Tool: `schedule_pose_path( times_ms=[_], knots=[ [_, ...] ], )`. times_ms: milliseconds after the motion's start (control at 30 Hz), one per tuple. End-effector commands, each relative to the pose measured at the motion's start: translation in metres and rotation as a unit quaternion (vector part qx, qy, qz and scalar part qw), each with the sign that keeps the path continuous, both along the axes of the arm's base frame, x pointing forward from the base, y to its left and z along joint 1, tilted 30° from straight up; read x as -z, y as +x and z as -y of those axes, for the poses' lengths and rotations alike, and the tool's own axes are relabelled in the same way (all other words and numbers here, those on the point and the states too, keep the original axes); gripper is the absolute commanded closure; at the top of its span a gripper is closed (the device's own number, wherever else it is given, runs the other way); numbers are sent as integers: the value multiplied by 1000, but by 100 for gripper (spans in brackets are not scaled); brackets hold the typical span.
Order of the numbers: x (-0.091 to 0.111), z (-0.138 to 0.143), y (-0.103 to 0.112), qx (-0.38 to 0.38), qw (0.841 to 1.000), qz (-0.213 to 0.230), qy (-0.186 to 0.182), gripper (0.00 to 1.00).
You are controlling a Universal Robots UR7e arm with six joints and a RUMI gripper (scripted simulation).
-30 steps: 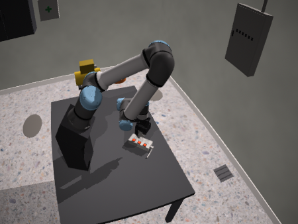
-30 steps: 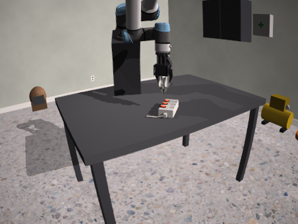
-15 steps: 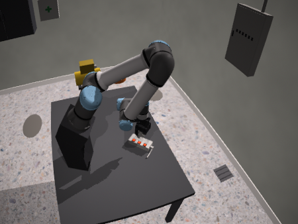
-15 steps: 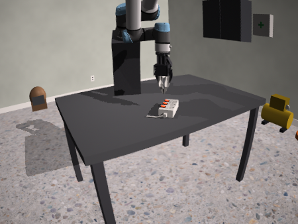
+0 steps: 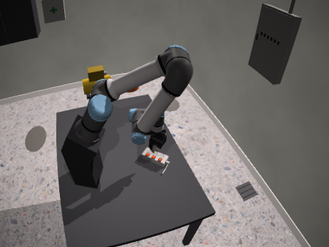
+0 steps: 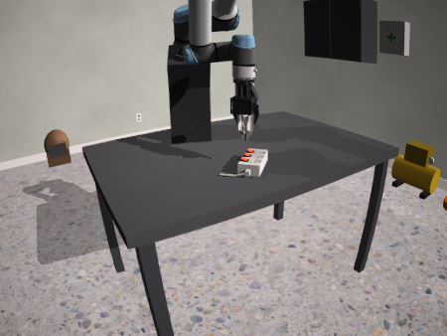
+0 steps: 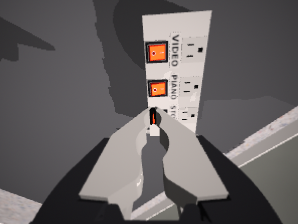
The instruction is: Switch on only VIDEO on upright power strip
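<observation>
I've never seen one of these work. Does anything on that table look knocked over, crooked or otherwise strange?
Nothing stands out. The power strip lies flat on the dark table, switches facing up, undamaged, though at a slant to the table's edges. The gripper is shut, holding nothing, and hangs above the strip's near end.

The power strip (image 6: 251,162) has a pale, matt plastic-looking casing with glossy orange rocker switches (image 7: 156,52). It lies on a smooth, dark matt table (image 6: 164,199), over a rough speckled stone-like floor (image 6: 278,293). The gripper (image 7: 156,131) fingers look like dull grey metal.
</observation>
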State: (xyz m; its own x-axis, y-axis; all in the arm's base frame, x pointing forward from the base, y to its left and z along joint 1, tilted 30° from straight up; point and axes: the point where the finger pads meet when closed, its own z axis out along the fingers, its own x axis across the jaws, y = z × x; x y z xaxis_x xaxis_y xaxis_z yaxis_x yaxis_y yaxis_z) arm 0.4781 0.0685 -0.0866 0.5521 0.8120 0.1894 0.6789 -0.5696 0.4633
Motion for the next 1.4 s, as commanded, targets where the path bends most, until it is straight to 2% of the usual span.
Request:
schedule_pose_path(
  times_ms=[0, 1367],
  knots=[
    [2, 0, 1, 0, 1000, 1, 0, 100],
    [35, 6, 20, 0, 1000, 1, 0, 100]
  ],
)
